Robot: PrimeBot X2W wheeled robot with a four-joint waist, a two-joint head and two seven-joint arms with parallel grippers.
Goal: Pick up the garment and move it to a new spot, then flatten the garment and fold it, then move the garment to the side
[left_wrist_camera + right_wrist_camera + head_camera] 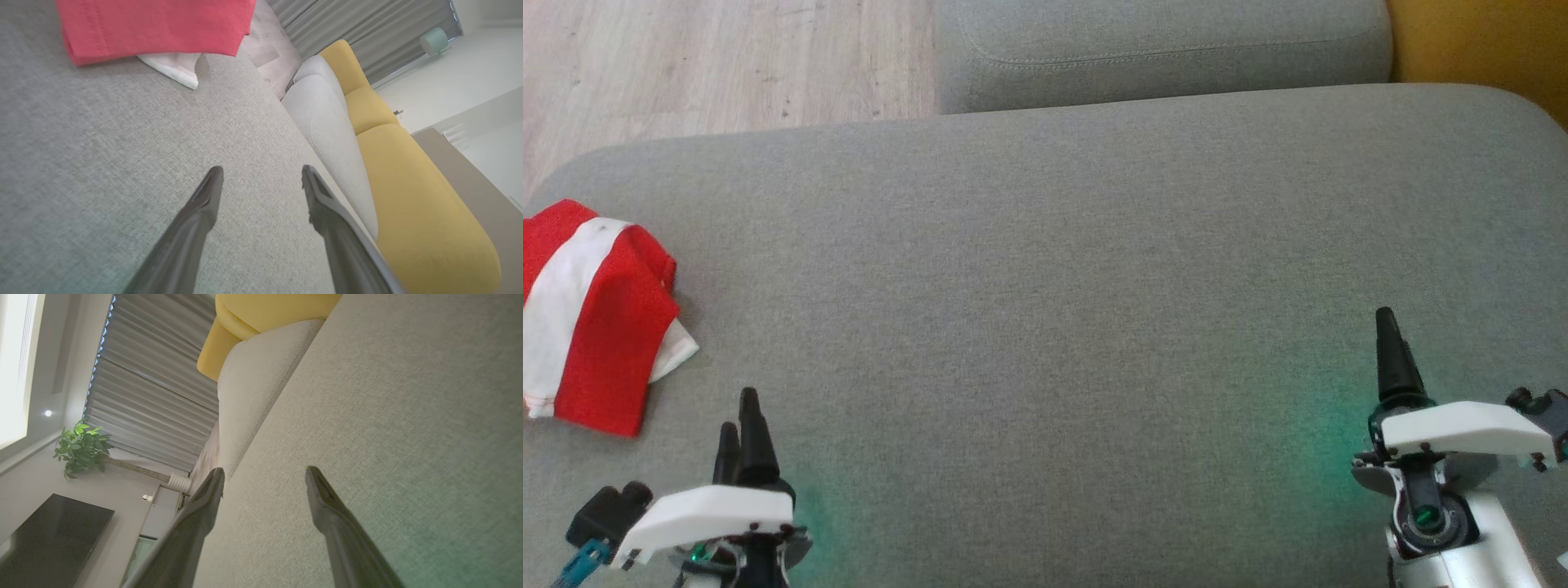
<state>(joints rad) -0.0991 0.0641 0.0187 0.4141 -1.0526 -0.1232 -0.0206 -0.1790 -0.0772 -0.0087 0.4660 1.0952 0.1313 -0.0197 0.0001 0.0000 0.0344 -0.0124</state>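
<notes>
The folded red and white garment (596,318) is being left untouched on the grey sofa (1094,286), while the left tool (261,171) and the right tool (264,471) are being held wide open, empty

Garment (592,314) on cushion (1054,286) far left, perhaps overhanging; left claw (738,410) nearby.

My left gripper (260,173) is open, its two dark fingers (196,216) spread well apart and pointing straight ahead of the white left wrist (715,510). My right gripper (264,473) is open about as wide, pointing forward from the right wrist (1462,429). From my head, each gripper's fingers nearly overlap.
</notes>
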